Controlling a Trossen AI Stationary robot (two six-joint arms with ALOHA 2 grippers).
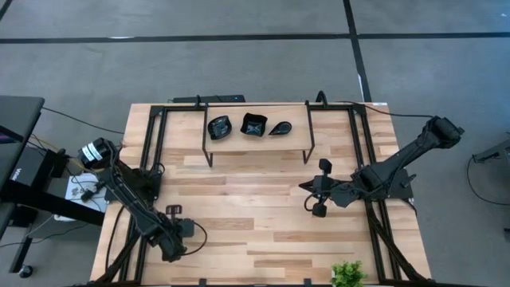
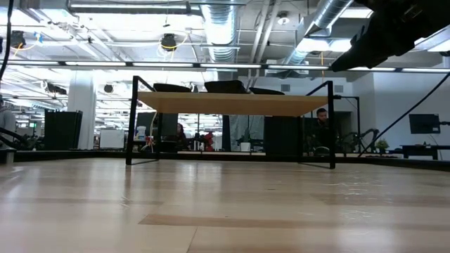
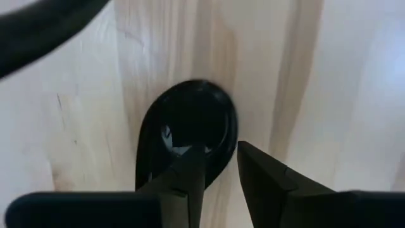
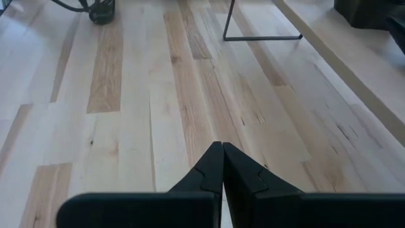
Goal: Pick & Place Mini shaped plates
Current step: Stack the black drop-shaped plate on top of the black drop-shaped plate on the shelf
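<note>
In the left wrist view a glossy black mini plate (image 3: 190,126), rounded at one end, lies right below my left gripper (image 3: 221,158), whose fingers stand astride its rim. The high view shows that gripper (image 1: 182,226) at the table's near left, hiding the plate. Three more black mini plates (image 1: 219,126) (image 1: 254,124) (image 1: 280,128) rest on a small raised shelf (image 1: 259,143) at the far middle. My right gripper (image 4: 221,149) is shut and empty, hovering over bare wood right of centre (image 1: 304,186). My left gripper comes down on the mini plate from above. One finger (image 3: 190,174) is inside the dish and the other (image 3: 266,180) outside, with the rim (image 3: 231,136) between them. The plate still rests on the wood.
The shelf stands on thin black legs (image 2: 131,119) with open room beneath it. A small green plant (image 1: 348,273) sits at the near right edge. Black frame rails (image 1: 151,135) run along both table sides. Bare wood stretches across the table's middle (image 1: 255,207).
</note>
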